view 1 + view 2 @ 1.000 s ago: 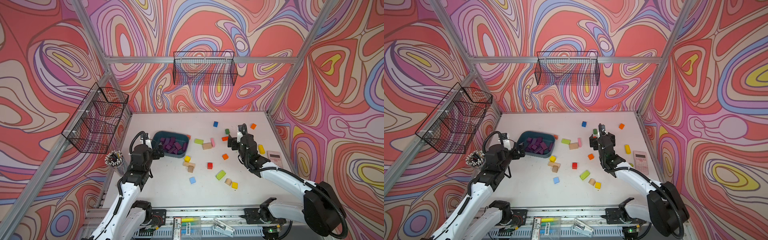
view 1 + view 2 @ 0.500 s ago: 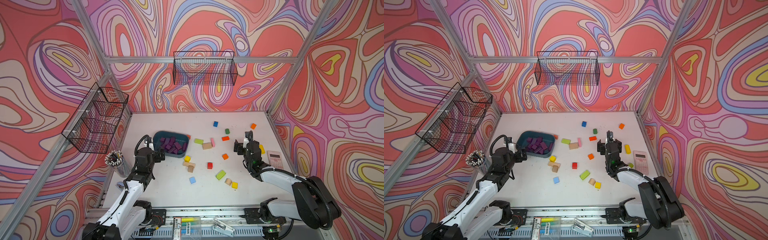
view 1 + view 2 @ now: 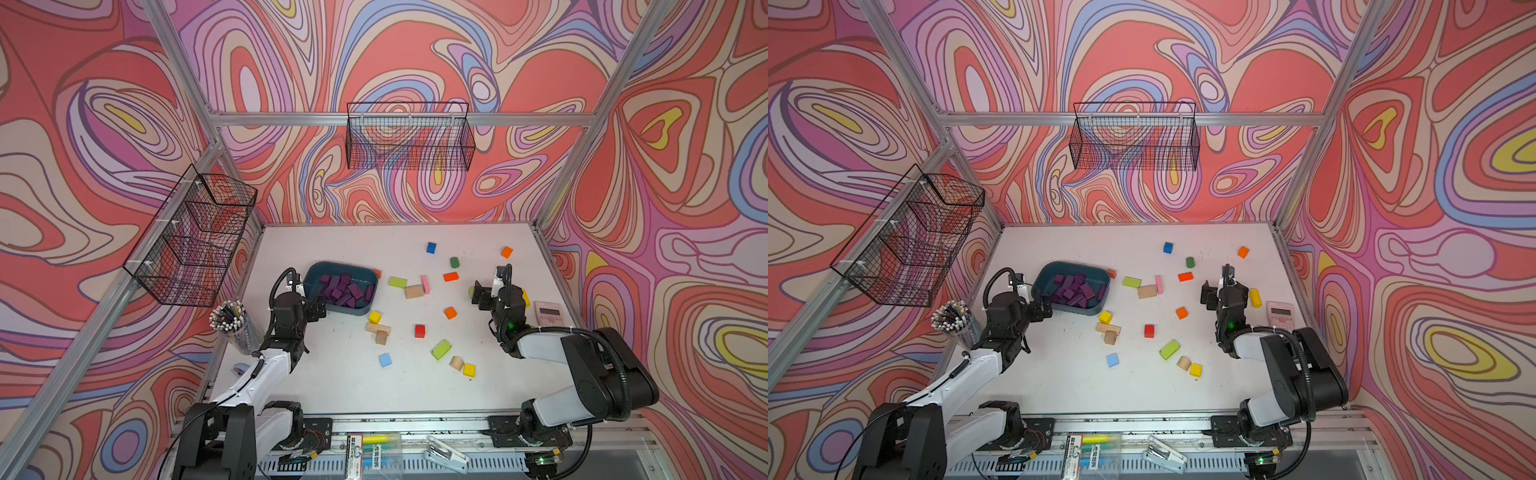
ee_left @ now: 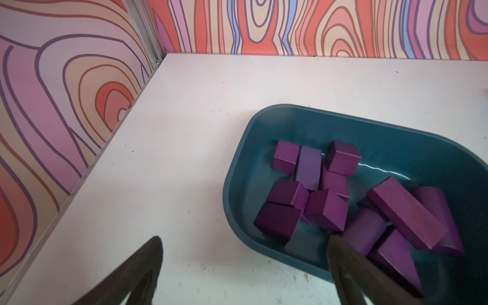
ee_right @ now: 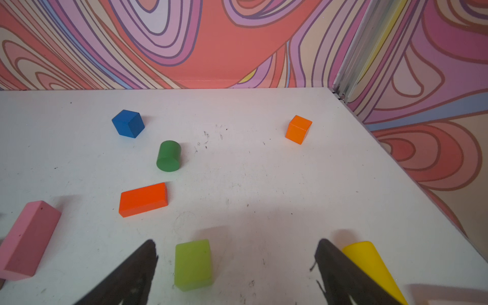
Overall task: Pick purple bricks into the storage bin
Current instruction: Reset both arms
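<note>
On the front rail below the table, a white label (image 3: 354, 448) carries dark print too small to read. The pink calculator (image 3: 548, 312) beside the right arm shows keys and a display with nothing legible.

Toward the left side of the white, scuffed table (image 5: 264, 171) sits the storage bin (image 4: 330, 124), a smooth teal plastic tray with rounded corners. In both top views its long axis runs across the table, roughly parallel to the back wall and slightly skewed. All the purple bricks (image 4: 327, 208) in view lie heaped inside it: matt painted wooden cubes, cuboids and wedges, edges touching. One long cuboid (image 4: 406, 216) rests on top of others, slanting diagonally across the bin's width.

The left gripper (image 4: 244, 240) hangs at the bin's near left corner with its dark fingers spread wide and nothing between them. In the wrist view one finger overlaps the bin's rim and the other stands over bare table; whether either touches cannot be told.

The right gripper (image 5: 236, 242) is likewise wide open and empty, low over the right side of the table. A lime-green block (image 5: 192, 264) lies on the table between its fingers, touching neither, and a yellow cylinder (image 5: 369, 261) lies just beside one finger. Farther off lie an orange cuboid (image 5: 144, 199), a green cylinder (image 5: 169, 155) on its side, a blue cube (image 5: 128, 123), an orange cube (image 5: 298, 129) and a pink slab (image 5: 26, 237), all smooth-painted.
</note>
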You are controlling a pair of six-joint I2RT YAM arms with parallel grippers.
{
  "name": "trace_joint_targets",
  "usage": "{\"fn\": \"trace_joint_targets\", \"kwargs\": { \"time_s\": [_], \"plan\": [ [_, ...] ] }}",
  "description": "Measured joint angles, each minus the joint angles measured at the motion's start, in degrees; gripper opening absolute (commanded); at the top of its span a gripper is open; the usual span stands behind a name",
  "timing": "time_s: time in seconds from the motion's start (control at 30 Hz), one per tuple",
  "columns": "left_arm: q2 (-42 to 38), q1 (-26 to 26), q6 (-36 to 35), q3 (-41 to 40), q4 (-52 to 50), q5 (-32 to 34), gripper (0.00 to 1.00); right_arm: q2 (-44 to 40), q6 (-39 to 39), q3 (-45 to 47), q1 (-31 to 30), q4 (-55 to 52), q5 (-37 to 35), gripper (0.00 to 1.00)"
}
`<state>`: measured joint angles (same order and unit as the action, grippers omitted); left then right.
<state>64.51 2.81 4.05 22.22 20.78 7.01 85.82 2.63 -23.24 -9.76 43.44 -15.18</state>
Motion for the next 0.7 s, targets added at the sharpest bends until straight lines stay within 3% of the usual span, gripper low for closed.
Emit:
{"fn": "trace_joint_targets", "kwargs": {
  "time_s": [0.5, 0.7],
  "plan": [
    [13.1, -0.3, -0.5, -0.5, 12.7, -3.0, 1.00, 1.0, 1.0, -0.5, 3.2, 2.3, 3.0, 0.97],
    [16.7, -0.3, -2.5, 0.5, 16.8, -3.3, 1.00, 1.7, 1.3, -0.4, 8.5, 3.9, 4.9, 0.97]
  ]
}}
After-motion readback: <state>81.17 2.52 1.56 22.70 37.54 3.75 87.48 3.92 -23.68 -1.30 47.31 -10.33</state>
